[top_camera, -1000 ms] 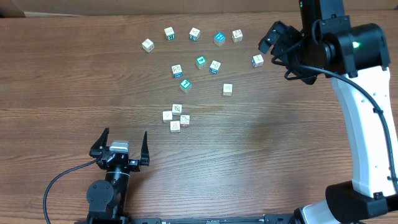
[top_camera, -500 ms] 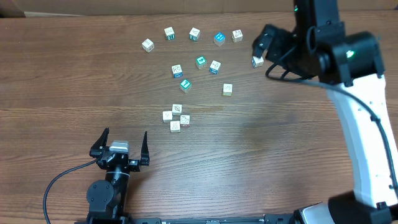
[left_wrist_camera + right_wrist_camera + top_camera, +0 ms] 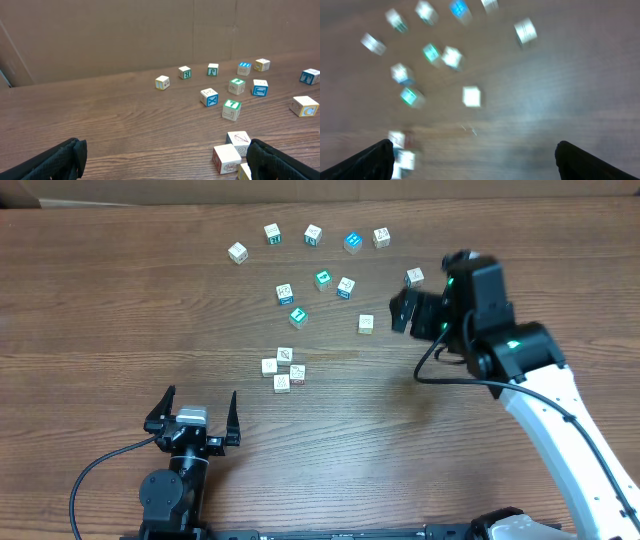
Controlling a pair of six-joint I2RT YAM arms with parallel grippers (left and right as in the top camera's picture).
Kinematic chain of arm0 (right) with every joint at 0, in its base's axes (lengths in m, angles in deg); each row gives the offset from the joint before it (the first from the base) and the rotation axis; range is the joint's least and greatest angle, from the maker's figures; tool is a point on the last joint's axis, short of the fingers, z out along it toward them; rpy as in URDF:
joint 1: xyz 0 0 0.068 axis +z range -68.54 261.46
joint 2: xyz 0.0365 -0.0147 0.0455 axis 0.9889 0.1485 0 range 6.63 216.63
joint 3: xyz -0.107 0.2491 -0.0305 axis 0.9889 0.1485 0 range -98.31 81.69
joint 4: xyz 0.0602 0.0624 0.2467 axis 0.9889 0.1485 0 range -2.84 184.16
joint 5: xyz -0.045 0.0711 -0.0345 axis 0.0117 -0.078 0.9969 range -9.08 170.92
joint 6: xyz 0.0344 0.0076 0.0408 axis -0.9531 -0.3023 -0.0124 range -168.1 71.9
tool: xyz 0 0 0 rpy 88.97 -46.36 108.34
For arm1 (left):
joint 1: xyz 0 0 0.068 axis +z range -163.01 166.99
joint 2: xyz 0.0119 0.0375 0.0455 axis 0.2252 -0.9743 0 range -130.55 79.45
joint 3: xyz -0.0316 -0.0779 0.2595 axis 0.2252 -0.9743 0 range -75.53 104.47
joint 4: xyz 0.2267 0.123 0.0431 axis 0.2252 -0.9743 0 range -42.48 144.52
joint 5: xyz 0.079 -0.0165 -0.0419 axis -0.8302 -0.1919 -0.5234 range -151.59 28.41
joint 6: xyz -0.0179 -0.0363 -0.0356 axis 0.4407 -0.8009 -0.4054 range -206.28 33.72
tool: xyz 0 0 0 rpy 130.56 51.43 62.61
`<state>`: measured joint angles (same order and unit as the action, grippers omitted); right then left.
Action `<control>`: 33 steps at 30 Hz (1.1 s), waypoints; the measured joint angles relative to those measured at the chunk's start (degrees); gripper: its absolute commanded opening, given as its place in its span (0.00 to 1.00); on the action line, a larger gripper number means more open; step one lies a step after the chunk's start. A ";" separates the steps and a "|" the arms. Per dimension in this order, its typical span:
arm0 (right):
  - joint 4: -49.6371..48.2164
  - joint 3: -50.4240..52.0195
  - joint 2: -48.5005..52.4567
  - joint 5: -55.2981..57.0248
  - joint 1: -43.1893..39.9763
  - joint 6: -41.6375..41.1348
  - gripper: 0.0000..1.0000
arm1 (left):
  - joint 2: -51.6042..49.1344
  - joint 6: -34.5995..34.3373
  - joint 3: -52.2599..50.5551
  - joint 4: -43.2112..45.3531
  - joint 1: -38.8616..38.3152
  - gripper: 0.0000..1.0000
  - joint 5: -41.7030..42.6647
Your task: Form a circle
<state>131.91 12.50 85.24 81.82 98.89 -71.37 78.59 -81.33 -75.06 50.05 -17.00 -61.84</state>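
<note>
The circle is a tight cluster of small pale wooden cubes [image 3: 283, 368] in the middle of the table. In the left wrist view the cluster [image 3: 231, 155] lies just inside my right-hand finger [image 3: 280, 160]. My left gripper [image 3: 196, 412] rests open near the front edge, left of and below the cluster, with nothing between its fingers. My right gripper [image 3: 405, 310] hangs open and empty right of a lone pale cube [image 3: 366, 324]. The right wrist view is blurred by motion. There the cluster [image 3: 400, 150] shows by the left finger [image 3: 375, 157].
A loose scatter of similar cubes, some teal-faced [image 3: 322, 279], spreads across the far side of the table. One cube [image 3: 414, 277] sits just beyond the right gripper. A brown cardboard wall [image 3: 150, 35] stands behind the table.
My right arm has swung down and left, from beside the far-right cube toward the table's middle. The left arm and all cubes are unchanged.
</note>
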 measured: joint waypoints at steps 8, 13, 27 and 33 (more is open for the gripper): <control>1.18 4.92 -0.02 1.40 -0.15 0.63 1.00 | 0.00 0.00 0.00 0.00 0.00 0.99 0.00; 0.15 4.92 -0.02 4.20 -0.15 0.85 1.00 | 0.00 0.00 0.00 0.00 0.00 1.00 0.00; -3.21 10.54 -0.17 6.14 -0.15 3.67 1.00 | 0.00 0.00 0.00 0.00 0.00 0.99 0.00; -7.82 15.58 -0.35 5.35 -0.15 3.82 1.00 | 0.00 0.00 0.00 0.02 0.00 1.00 0.00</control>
<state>124.09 28.09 84.89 87.18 98.74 -67.54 78.59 -81.33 -75.06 50.07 -17.00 -61.84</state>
